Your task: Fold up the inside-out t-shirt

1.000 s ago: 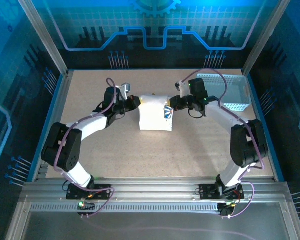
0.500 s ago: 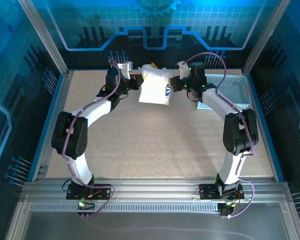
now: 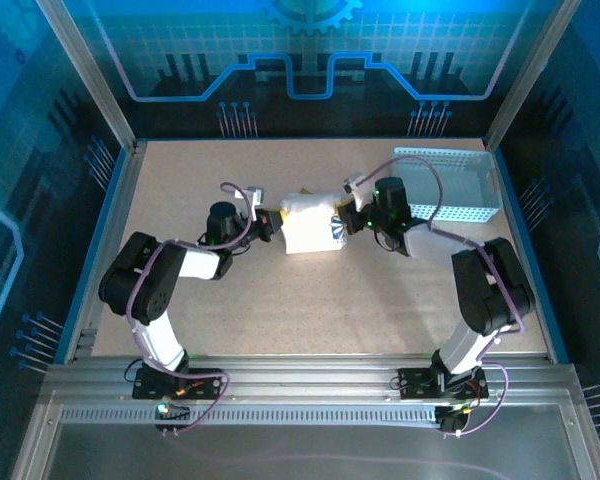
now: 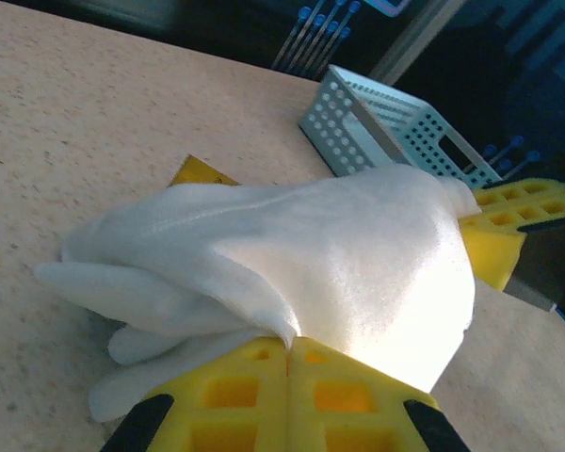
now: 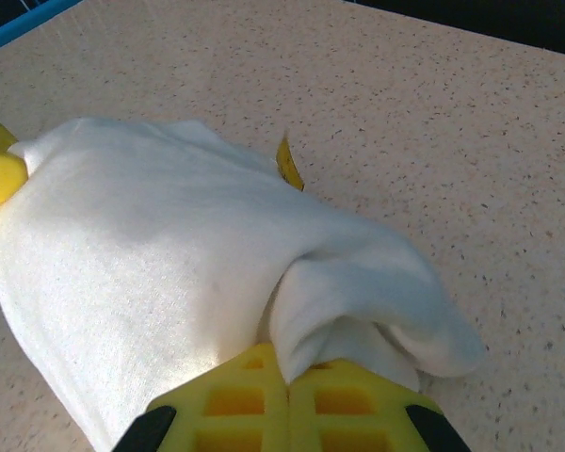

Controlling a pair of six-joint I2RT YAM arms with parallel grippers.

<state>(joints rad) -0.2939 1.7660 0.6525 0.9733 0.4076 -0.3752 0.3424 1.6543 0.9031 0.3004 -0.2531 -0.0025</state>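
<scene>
Pretty plain setup: a light blue perforated basket (image 3: 458,190) sits in the far right corner of the speckled tan table (image 3: 320,300), close to the blue-lit back wall (image 3: 310,60).

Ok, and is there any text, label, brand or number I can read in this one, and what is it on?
No text here can be read.
Printed logo on the white t-shirt: blue-and-dark shapes, too small and blurred to read in the top view.
Basket: perforated plastic, no label visible.
Back panel: gear and line graphics, no words.
</scene>
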